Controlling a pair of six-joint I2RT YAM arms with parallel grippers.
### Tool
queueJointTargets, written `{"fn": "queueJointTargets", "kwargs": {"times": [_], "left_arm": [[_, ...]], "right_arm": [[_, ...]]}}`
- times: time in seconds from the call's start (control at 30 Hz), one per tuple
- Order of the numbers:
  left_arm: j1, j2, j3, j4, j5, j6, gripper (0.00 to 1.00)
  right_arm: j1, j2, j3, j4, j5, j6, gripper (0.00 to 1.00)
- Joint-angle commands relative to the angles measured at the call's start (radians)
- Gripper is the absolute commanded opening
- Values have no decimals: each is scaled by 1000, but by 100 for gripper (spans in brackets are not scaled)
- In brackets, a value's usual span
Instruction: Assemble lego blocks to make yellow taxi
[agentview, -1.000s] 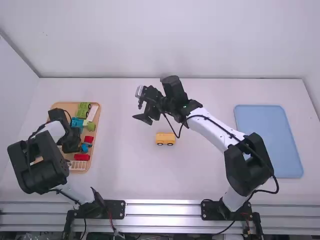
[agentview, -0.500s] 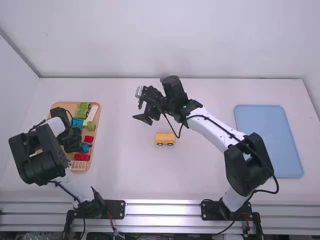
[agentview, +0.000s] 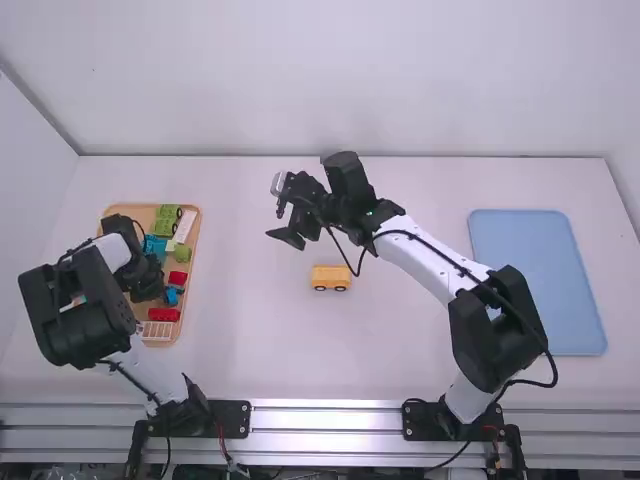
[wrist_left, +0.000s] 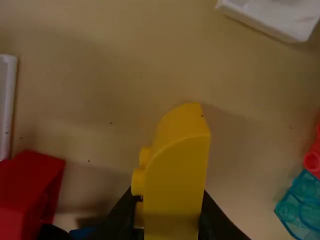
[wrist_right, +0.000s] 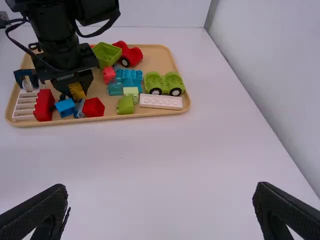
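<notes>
The left arm (agentview: 112, 254) and right arm (agentview: 420, 258) are showing white links between chunky black joints. Black cables (agentview: 556, 374) are looping along both, and black base plates (agentview: 425, 420) are sitting underneath, thin red wires (agentview: 222, 438) showing nearby.

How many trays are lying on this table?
2: a tan rectangular tray holding coloured plastic blocks at the left of the white table, and a light-blue rectangular tray at its right. A hidden third seems unlikely.

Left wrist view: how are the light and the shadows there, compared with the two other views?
Left wrist view: dim, with soft shadows on the tray beside the yellow block; high view: brighter, with shine on the metal rail; right wrist view: also bright, light nearly even across the white table.
</notes>
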Motion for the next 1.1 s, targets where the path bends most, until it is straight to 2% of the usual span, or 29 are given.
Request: {"fn": "queueJointTargets", "kwargs": {"times": [0.0, 0.17, 0.3, 0.43, 0.6, 0.7, 0.9, 0.97, 1.03, 1.07], "left_arm": [[-6, 11, 10, -9, -5, -42, 18], [-2, 11, 10, -5, -14, -10, 18], [18, 0, 23, 20, -4, 150, 19], [50, -49, 82, -26, -2, 336, 16], [31, -207, 138, -110, -79, 498, 4], [2, -312, 124, -85, -82, 607, 2], [-179, -553, 48, 96, 129, 1132, 2], [-240, -583, 32, 128, 164, 1217, 2], [-368, -603, 5, 173, 180, 1344, 2], [-368, -603, 5, 173, 180, 1344, 2]], "right_arm": [[1, 6, 26, -2, 5, 5, 99], [1, 6, 26, -2, 6, 4, 99], [-3, 6, 26, -2, 15, 8, 99], [-12, 6, 26, -2, 26, 8, 99], [-37, 6, 26, 31, 25, 126, 99], [-56, 6, 26, 50, 24, 187, 99], [-122, 14, 26, 62, -158, 244, 99], [-135, 29, 26, 90, -207, 286, 99], [-164, 73, 26, 167, -285, 407, 99], [-164, 73, 26, 167, -285, 407, 99]]}}
